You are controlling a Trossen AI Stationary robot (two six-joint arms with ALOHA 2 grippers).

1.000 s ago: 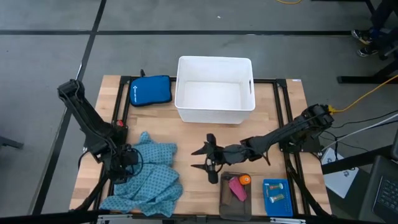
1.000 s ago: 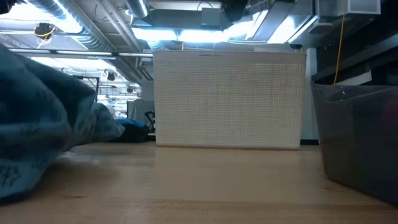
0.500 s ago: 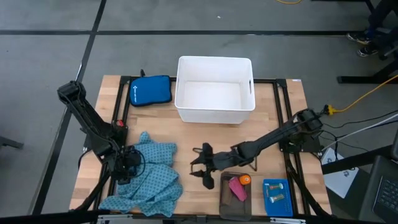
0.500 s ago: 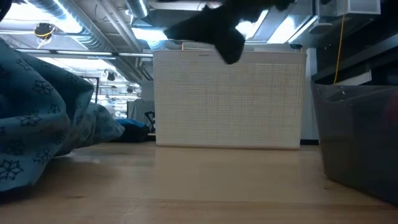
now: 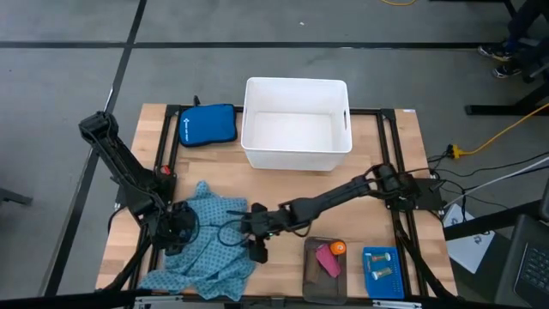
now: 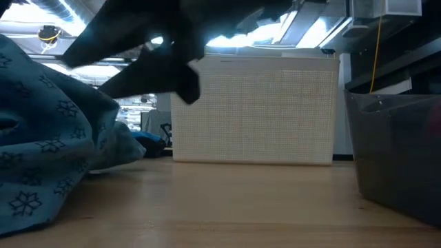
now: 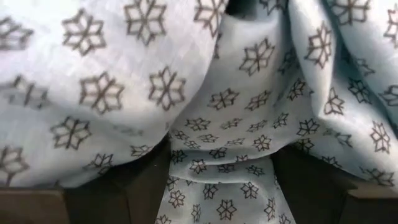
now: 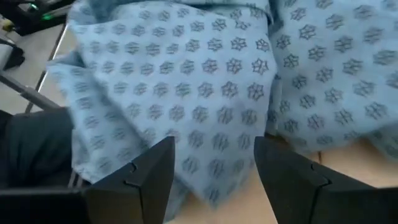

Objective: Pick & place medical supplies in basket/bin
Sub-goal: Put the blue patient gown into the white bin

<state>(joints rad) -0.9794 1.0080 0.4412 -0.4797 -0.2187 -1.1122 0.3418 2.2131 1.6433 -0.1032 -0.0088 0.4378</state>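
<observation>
The teal-blue dotted cloth (image 5: 210, 245) lies crumpled on the table's near left part, and it fills the left of the low view (image 6: 41, 158). My left gripper (image 5: 176, 230) is at the cloth's left side, part open. My right gripper (image 5: 256, 232) has reached across to the cloth's right edge. It is open and hangs above the table (image 6: 158, 62), with the cloth (image 8: 205, 81) just ahead of its fingers. The pink piece (image 5: 328, 260) and the orange piece (image 5: 338, 248) lie in the dark-grey tray (image 5: 310, 279). Tan pieces (image 5: 383, 273) lie in the blue basket (image 5: 365, 275). My left gripper (image 7: 217, 193) has a bunched fold of the cloth (image 7: 217, 174) between its two fingers (image 7: 93, 199), several layers thick. It comes at the cloth's left part from above. Most of the cloth lies on the table around the fingers.
The white tub (image 5: 296, 159) stands at the table's far middle, its wall showing in the low view (image 6: 255, 110). The royal-blue zip pouch (image 5: 208, 125) lies left of the tub. The tray's wall (image 6: 400, 151) shows at the right of the low view. Bare wood lies between the tub and the cloth.
My right gripper has swept from beside the tray toward the table's left, reaching the cloth's right edge and staying open. In the low view it has come in from above and crossed to the left. The cloth's near part has shifted and now bulks larger in the low view.
</observation>
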